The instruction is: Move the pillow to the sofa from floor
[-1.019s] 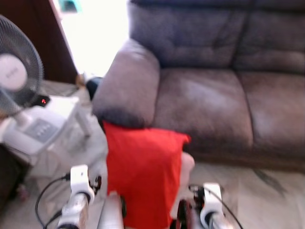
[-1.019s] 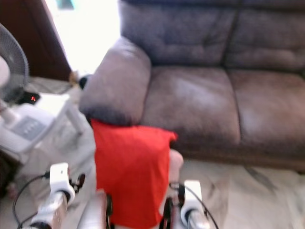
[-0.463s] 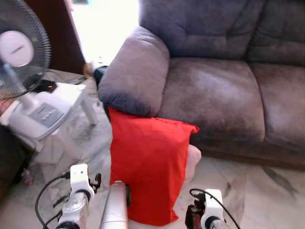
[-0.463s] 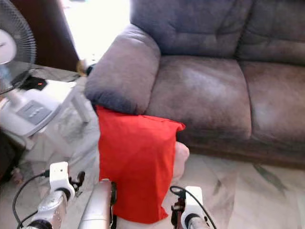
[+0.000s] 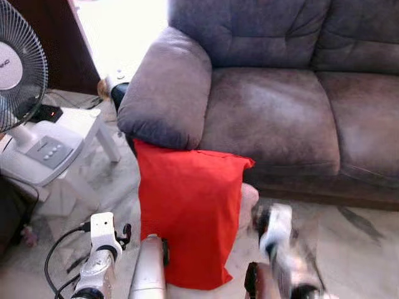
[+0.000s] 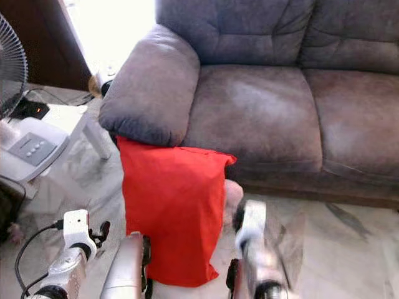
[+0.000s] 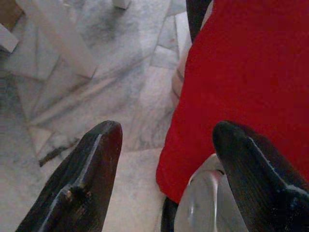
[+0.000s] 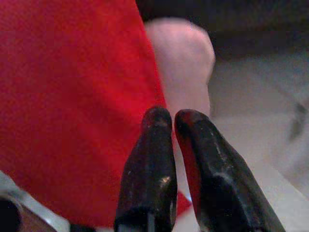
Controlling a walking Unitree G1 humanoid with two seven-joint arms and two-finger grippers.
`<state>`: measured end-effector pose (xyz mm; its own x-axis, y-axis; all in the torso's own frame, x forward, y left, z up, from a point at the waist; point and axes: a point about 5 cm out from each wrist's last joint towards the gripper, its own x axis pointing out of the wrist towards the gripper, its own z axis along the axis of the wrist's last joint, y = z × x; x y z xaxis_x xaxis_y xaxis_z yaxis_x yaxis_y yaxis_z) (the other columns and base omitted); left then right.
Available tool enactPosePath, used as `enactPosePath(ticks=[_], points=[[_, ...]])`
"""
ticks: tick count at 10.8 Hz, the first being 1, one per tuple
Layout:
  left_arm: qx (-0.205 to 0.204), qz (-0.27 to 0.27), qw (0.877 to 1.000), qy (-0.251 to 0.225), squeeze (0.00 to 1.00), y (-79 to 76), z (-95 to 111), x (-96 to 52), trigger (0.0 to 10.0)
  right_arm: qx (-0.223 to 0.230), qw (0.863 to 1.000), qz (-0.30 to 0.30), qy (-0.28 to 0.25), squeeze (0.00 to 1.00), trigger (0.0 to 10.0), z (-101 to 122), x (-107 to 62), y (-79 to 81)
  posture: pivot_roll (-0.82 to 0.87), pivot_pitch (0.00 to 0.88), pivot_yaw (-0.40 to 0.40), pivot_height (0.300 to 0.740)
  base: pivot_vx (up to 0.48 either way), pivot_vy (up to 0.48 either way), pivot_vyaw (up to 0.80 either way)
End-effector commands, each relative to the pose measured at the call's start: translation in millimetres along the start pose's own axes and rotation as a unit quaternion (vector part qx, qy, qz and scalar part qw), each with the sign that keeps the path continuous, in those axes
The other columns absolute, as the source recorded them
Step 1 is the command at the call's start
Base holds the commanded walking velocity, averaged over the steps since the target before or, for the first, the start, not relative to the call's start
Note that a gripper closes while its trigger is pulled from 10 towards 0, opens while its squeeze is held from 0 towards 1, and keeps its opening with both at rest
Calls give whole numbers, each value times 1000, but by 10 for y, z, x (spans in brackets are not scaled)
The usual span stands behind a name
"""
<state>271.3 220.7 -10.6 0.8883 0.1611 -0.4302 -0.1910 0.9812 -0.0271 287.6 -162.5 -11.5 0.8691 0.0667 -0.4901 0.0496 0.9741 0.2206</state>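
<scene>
Marble floor: fan beside pillow.

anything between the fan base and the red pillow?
A white leg of the fan's stand and marble floor lie between the fan base and the red pillow, in the left eye view.

Red pillow upright on floor, against grey sofa armrest.

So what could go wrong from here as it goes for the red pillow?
The right gripper is shut beside the pillow, so it may only push the pillow over instead of gripping it.

The left gripper is open, but mostly over bare floor, so it could close on nothing.

A fan stands close on the left; a wide lift might knock it.
</scene>
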Motion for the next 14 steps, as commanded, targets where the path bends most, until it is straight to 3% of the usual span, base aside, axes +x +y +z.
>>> enactPosePath(ticks=[1, 3, 4, 6, 9, 10, 12, 13, 14], points=[[3, -2, 1000, -17, 0, 2, 66, 16, 10000, 19, 1000, 11, -18, 0, 10000, 188, 62, 43, 156, 222, 20, 591, 0, 0, 0], [-1, -13, 998, -54, 0, -31, 217, 48, 10000, 33, 998, 39, -48, 0, 10000, 613, 175, 173, 168, 250, 12, 591, 0, 0, 0], [3, -24, 996, -86, 0, -61, 358, 70, 10000, 66, 993, 63, -74, 1000, 10000, 915, 227, 304, 181, 277, 4, 591, 0, 0, 0], [-6, -35, 991, -126, 0, -111, 465, 43, 10000, 100, 987, 85, -89, 1000, 10000, 1183, 257, 446, 200, 337, -9, 591, 0, 0, 0], [-31, -50, 981, -183, 0, -197, 683, -45, 10000, 121, 980, 123, -101, 1000, 10000, 1383, 259, 574, 204, 390, -21, 591, 0, 0, 0], [-48, -54, 974, -216, 0, -211, 865, -82, 10000, 124, 976, 143, -112, 1000, 10000, 1470, 252, 634, 202, 401, -25, 591, 0, 0, 0], [-83, -58, 949, -300, 0, -160, 1465, -202, 10000, 127, 971, 152, -137, 1000, 10000, 1652, 236, 696, 202, 417, -30, 591, 0, 0, 0], [-98, -59, 943, -312, 0, -127, 1596, -225, 10000, 118, 973, 142, -138, 933, 10000, 1678, 236, 688, 206, 429, -29, 591, 0, 0, 0], [-104, -62, 941, -317, 0, -104, 1677, -259, 10000, 102, 979, 117, -134, 0, 10000, 1694, 241, 648, 205, 439, -30, 591, 0, 0, 0]])
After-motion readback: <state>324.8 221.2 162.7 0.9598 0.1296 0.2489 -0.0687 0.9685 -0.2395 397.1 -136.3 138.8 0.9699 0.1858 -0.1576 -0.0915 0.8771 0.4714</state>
